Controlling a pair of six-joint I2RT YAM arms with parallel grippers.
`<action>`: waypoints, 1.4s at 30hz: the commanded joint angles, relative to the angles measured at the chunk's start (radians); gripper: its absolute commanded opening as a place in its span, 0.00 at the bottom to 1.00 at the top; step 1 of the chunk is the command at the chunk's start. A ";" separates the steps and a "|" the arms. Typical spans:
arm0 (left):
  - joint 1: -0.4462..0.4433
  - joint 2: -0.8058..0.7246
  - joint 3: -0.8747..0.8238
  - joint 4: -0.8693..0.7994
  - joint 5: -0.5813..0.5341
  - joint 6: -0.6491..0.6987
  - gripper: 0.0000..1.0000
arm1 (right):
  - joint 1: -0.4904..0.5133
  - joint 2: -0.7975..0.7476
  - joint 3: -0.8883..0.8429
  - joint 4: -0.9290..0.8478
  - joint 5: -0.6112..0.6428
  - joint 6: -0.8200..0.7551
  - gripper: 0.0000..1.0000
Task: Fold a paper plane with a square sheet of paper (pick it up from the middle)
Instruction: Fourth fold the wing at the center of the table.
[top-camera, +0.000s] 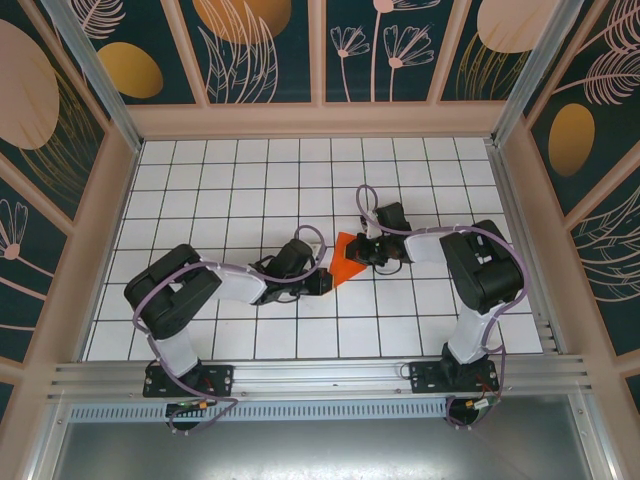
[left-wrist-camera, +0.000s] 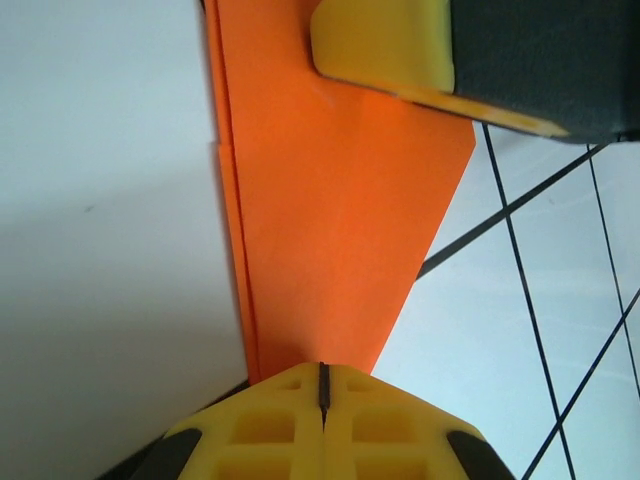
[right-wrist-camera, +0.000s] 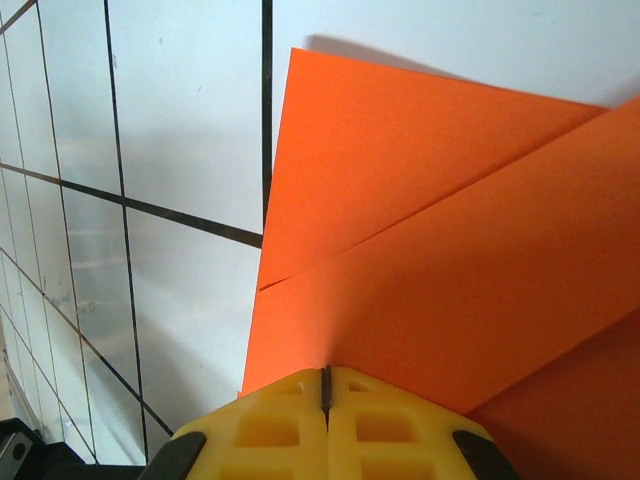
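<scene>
Orange-red paper plane (top-camera: 343, 262), part-folded, lies flat on the white tiled table (top-camera: 250, 190) near the middle, between the two arms. From the top camera it reads as a small pointed wedge.

Left gripper (top-camera: 321, 282): comes in from the left and sits at the wedge's near-left edge. On its own wrist camera the left gripper (left-wrist-camera: 322, 395) has its yellow fingers pressed together, with only a thin dark seam between them and no paper in that seam. The paper plane (left-wrist-camera: 330, 200) narrows toward these tips and runs under them. Stacked fold edges run along its left side, two or three layers close together. Cannot tell whether the tips bear down on the sheet or sit just above it.

Right gripper (top-camera: 376, 254): reaches in from the right and sits at the wedge's far-right side. In the left wrist view one of its yellow fingers (left-wrist-camera: 380, 45) rests over the wide end of the paper. On the right wrist camera the right gripper (right-wrist-camera: 325, 395) is likewise closed tight, seam only, with nothing pinched. The paper plane (right-wrist-camera: 450, 250) spreads out ahead of it, with one flap overlapping another along a diagonal crease and a square corner at upper left.

Black grid lines (right-wrist-camera: 266, 120) on the table run beside the paper's left edge.
</scene>
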 joint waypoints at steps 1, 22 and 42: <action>-0.032 0.001 -0.087 -0.298 0.010 0.011 0.00 | -0.003 0.094 -0.041 -0.157 0.181 -0.028 0.00; -0.059 -0.266 -0.038 -0.245 -0.180 -0.006 0.00 | -0.004 0.083 -0.034 -0.147 0.165 -0.014 0.00; -0.056 0.045 0.134 -0.206 -0.248 -0.073 0.00 | 0.005 -0.004 -0.049 -0.024 0.014 0.001 0.00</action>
